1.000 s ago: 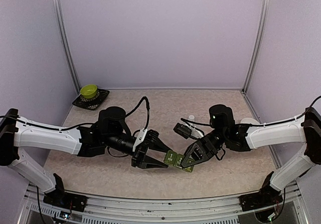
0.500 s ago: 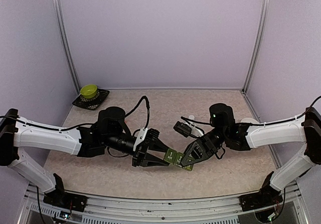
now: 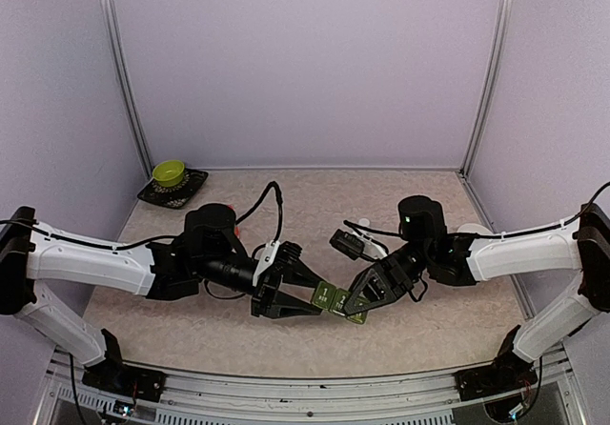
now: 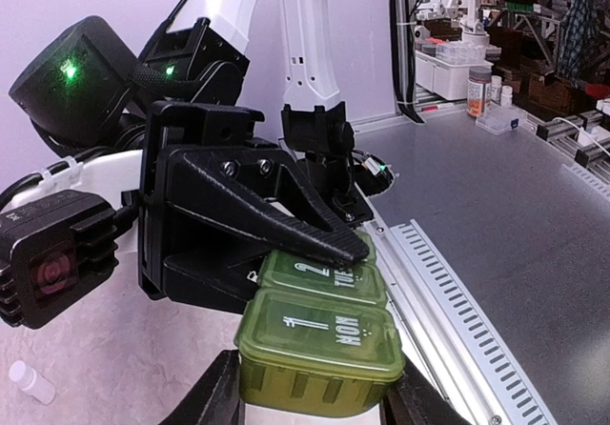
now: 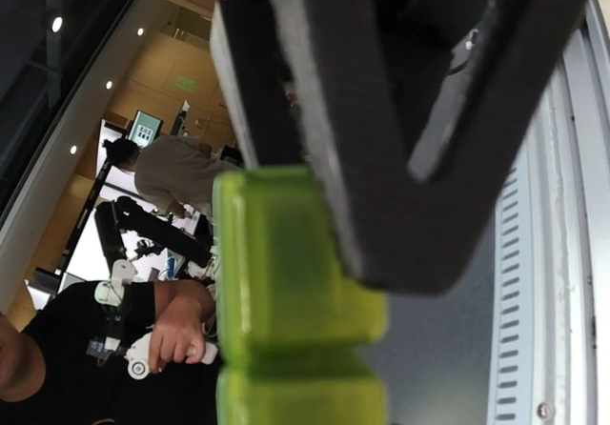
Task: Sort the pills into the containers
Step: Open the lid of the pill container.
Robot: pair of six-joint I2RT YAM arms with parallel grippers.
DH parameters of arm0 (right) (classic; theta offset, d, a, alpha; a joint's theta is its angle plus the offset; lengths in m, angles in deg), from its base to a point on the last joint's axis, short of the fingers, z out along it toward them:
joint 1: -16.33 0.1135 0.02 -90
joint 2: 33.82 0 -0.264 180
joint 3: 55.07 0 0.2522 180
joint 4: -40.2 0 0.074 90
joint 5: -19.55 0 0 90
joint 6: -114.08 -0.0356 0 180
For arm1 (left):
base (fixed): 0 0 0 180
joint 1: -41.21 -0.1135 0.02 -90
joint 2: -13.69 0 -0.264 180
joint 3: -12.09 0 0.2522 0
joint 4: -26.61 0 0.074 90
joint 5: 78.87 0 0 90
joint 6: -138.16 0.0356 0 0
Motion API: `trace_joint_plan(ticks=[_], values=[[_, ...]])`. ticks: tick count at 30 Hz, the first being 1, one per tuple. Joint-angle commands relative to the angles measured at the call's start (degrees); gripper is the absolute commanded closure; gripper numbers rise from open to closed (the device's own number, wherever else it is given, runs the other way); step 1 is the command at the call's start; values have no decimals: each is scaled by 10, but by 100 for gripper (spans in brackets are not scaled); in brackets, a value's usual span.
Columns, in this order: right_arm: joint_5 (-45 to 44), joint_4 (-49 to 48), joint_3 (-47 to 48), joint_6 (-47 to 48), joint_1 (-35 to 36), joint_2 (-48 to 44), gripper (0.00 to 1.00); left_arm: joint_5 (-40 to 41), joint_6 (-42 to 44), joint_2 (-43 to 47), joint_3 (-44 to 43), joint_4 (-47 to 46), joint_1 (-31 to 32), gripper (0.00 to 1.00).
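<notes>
Locate the containers [image 3: 335, 300] near the front edge of the table [image 3: 315, 206], between both arms; the right hand [image 3: 351, 307] is clamped on one end of the strip; the left hand [image 3: 317, 302] straddles the "1 MON" compartment; you cannot tell whether it grips.

Olive-green containers [image 4: 319, 349], pale lid marks; speckled beige table [image 3: 315, 196]

There were 2 arms, 1 gripper apiece: left gripper [image 3: 319, 300], right gripper [image 3: 351, 309]; 1 green containers strip [image 4: 319, 344], w/ 2 numbered lids showing in the left wrist view; 1 sm. white bottle [image 3: 363, 223]; 1 green bowl [image 3: 169, 172]; 1 dark tray [image 3: 183, 197].
</notes>
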Motion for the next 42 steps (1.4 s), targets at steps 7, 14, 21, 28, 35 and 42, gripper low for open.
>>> trace_joint_plan(ticks=[7, 14, 21, 28, 35, 42], values=[[-4, -22, -1, -3, -1, -7, 88, 0, -19, 9, 28, -89, 3, 50], [-4, -27, -3, -6, -1, -8, 88, -7, -17, 8, 30, -100, 3, 49], [-2, -33, -3, -9, -1, -5, 88, -11, -17, -2, 24, -104, 5, 55], [1, -33, -2, -10, -2, -6, 88, -16, -4, -14, 16, -80, 10, 64], [4, -41, -3, -15, -3, -10, 88, -7, 6, -7, 23, -68, 12, 49], [7, -46, -3, -21, -5, -9, 88, -2, 10, -5, 24, -66, 10, 56]])
